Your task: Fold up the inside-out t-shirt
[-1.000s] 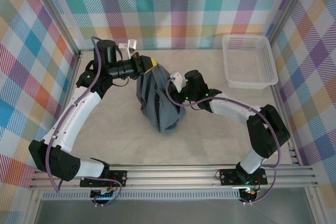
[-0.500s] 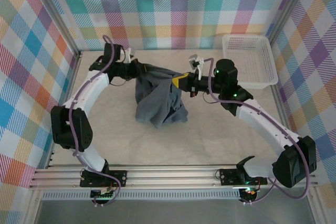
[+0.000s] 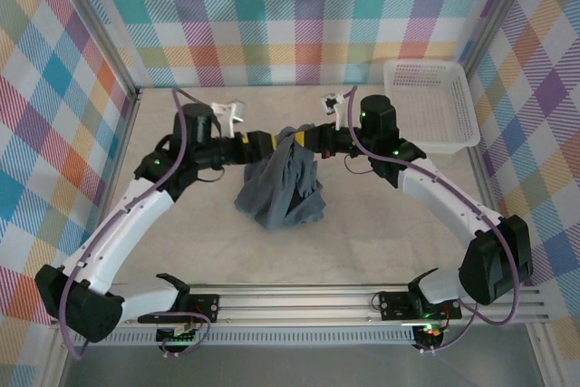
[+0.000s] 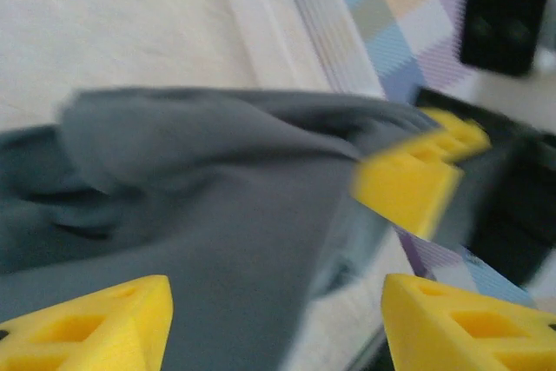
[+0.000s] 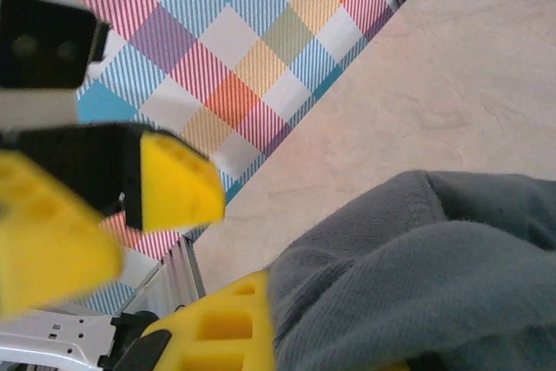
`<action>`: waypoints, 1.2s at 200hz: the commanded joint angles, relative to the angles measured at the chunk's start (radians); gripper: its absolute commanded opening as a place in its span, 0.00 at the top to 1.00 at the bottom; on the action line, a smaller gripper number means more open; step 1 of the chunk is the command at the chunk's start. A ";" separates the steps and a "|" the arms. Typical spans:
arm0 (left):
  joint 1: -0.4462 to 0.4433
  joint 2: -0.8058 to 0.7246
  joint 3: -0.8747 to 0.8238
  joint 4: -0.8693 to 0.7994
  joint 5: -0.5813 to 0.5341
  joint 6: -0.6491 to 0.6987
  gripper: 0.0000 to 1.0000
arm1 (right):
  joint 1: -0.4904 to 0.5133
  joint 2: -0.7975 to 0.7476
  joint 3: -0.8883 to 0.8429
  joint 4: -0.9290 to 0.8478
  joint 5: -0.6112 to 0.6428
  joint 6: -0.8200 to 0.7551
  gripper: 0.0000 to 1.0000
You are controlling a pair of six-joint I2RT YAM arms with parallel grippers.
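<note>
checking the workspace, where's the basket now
In the top view the basket sits in the far right corner of the table, just behind the right arm, apart from the shirt.

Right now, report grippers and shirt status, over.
Left gripper open, jaws wide around loose fabric. Right gripper shut on the t-shirt, bunched, not yet folded. White basket far right, apart from it.

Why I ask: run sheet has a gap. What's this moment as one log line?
left pincer open | right pincer shut on t-shirt | t-shirt bunched, not yet folded
</note>
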 commanded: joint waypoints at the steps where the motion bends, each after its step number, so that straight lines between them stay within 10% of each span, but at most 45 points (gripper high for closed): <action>1: -0.036 0.080 -0.016 0.045 -0.069 -0.003 0.32 | -0.005 0.012 0.047 0.036 -0.058 0.027 1.00; 29: -0.033 0.195 0.055 0.090 -0.052 -0.003 0.34 | -0.004 0.018 0.060 0.038 -0.123 0.047 1.00; 57: 0.014 0.248 0.090 0.181 0.046 -0.080 1.00 | -0.010 0.003 0.057 -0.026 -0.095 0.047 1.00; 100: 0.174 0.130 -0.047 0.439 0.203 -0.334 1.00 | -0.152 0.043 -0.139 -0.141 0.071 -0.029 0.97; 157: 0.177 0.128 -0.050 0.388 0.338 -0.246 1.00 | -0.144 0.044 -0.315 -0.015 0.023 -0.002 0.65; 188: 0.134 0.180 0.062 0.131 0.416 0.027 1.00 | -0.108 -0.112 -0.348 0.076 0.221 -0.193 0.39; 240: 0.085 0.188 0.163 -0.337 0.382 0.561 1.00 | -0.091 -0.076 -0.195 0.016 0.092 -0.537 0.10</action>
